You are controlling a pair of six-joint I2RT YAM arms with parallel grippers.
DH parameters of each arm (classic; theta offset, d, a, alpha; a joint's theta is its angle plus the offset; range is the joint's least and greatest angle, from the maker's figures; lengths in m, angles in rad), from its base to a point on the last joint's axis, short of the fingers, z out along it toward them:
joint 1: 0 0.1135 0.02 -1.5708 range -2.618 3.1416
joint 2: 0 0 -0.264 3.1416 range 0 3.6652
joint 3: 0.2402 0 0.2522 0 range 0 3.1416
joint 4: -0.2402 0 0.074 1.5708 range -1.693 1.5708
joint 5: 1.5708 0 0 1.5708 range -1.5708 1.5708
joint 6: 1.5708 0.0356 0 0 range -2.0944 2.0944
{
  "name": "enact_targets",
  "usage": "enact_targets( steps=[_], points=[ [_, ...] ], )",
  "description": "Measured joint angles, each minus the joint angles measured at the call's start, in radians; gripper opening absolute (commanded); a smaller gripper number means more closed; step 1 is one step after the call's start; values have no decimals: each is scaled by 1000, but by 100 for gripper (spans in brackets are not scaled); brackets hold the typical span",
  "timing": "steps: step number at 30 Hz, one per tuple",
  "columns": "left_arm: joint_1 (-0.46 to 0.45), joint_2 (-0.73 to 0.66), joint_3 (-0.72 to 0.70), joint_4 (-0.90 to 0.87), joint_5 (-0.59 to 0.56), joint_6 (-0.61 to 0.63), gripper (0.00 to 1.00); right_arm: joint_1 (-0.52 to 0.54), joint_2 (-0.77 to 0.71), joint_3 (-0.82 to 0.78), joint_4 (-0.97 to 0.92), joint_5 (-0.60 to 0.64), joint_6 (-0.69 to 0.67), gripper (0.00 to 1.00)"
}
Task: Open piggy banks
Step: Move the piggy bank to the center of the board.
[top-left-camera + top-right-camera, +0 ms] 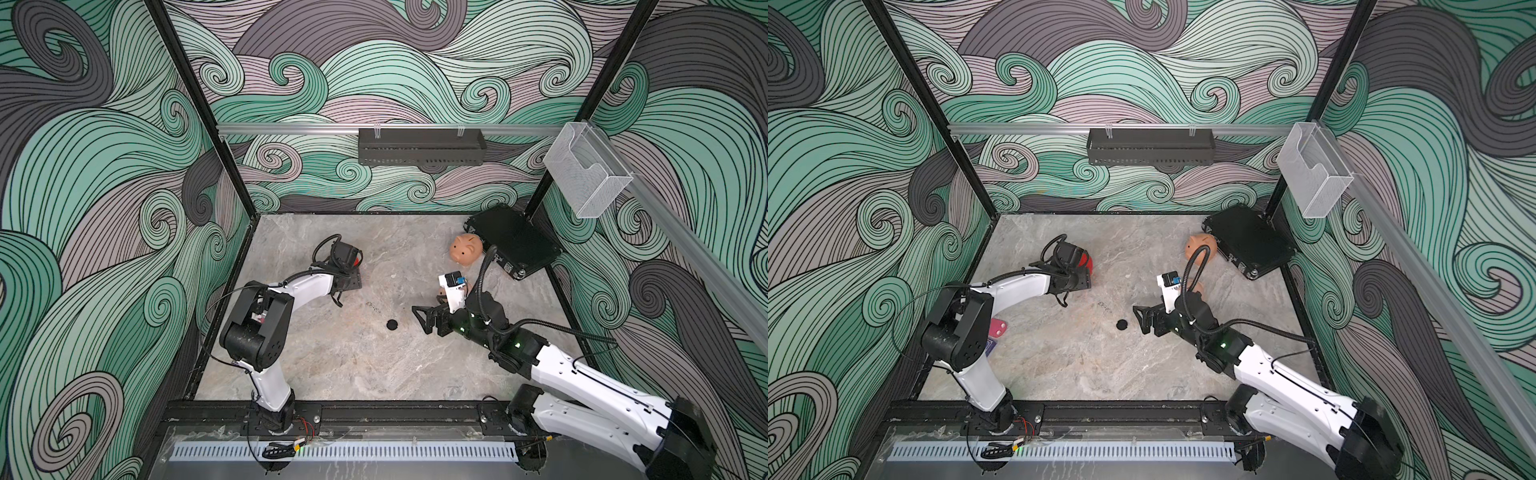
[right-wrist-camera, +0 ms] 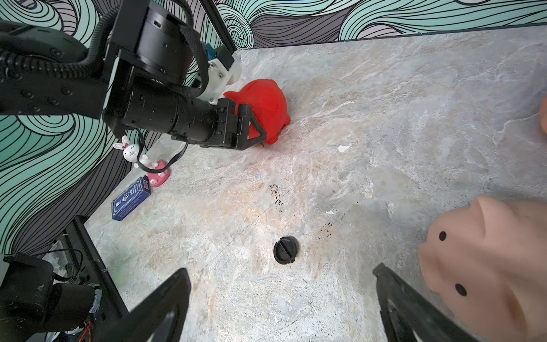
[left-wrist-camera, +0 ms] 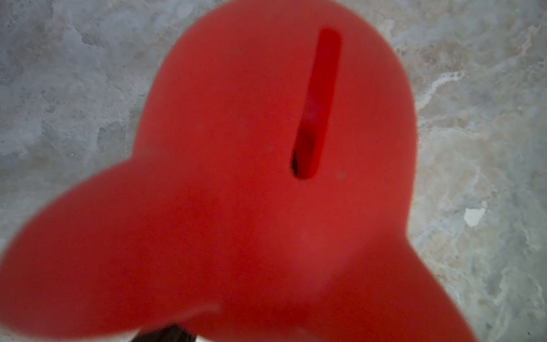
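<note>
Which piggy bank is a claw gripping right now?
The red piggy bank, clamped in the left claw. The two peach-pink pigs are ungripped; the right claw is open.

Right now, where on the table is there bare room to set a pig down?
Bare: the near stretch between black plug and front rail; the far middle by the back wall. Crowded: peach pig beside black case.

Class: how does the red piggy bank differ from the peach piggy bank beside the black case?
Colour: the red piggy bank is bright red, the peach piggy bank pale peach.
Grip: the left claw clamps the red one; the peach one is free.
Place: red on the robot's left, peach beside the black case.
Both are rounded pigs on the table.
</note>
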Motion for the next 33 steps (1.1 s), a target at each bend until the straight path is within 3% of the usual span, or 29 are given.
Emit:
enact_targets(
  steps=[17,26,33],
  points=[
    [105,152,195,-4,65,87,73,0,0,0,-14,12,-1,97],
    [108,145,171,20,156,121,83,-5,6,4,-56,30,-1,92],
    [108,-1,4,31,185,91,91,-5,52,50,-130,43,3,83]
  ],
)
